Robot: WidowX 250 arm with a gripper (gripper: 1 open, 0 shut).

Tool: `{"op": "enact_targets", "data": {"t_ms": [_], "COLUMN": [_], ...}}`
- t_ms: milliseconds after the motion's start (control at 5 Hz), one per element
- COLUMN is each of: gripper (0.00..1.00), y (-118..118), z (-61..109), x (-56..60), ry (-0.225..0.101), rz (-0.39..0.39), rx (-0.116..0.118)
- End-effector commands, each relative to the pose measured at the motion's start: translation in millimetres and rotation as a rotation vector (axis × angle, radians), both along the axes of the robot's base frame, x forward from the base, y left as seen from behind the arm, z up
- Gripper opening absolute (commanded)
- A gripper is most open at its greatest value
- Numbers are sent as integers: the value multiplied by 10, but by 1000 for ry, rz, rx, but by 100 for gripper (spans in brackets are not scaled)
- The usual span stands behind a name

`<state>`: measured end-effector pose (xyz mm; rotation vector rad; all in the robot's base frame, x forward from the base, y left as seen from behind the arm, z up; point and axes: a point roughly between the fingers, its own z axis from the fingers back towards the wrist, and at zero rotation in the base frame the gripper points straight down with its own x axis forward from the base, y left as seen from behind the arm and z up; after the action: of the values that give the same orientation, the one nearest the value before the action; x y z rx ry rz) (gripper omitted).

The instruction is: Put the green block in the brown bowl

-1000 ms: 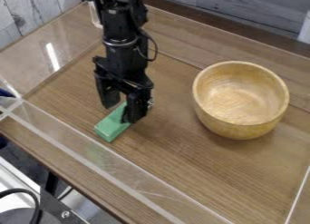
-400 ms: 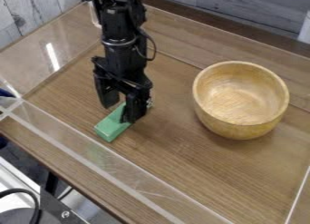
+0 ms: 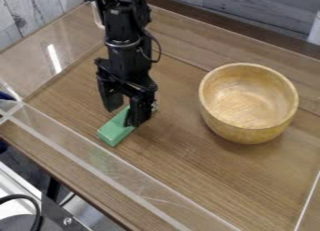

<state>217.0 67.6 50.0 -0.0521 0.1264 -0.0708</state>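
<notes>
The green block (image 3: 118,131) lies flat on the wooden table, its far end between the fingers of my gripper (image 3: 127,108). The black gripper points straight down over that end, with its jaws open on either side of the block and low to the table. I cannot tell whether the fingers touch the block. The brown bowl (image 3: 250,102) stands upright to the right of the gripper, well apart from it, with nothing inside.
A clear plastic wall (image 3: 75,149) runs along the front left edge of the table (image 3: 188,169). The black arm rises from the gripper toward the top of the view.
</notes>
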Motion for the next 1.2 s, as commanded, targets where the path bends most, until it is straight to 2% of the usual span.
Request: {"op": "enact_targets", "data": {"t_ms": [0,200,400,600,1000], "gripper": [100,100,0,0,0], "y": [54,66,74,69,47], "z": [13,-69,-122,-107,132], "x": [62,68,77,86,161], "ry": [-28,-14,-8,-10,-46], "rz": [13,18,24,27,36], "rx": [14,15,14,12,2]}}
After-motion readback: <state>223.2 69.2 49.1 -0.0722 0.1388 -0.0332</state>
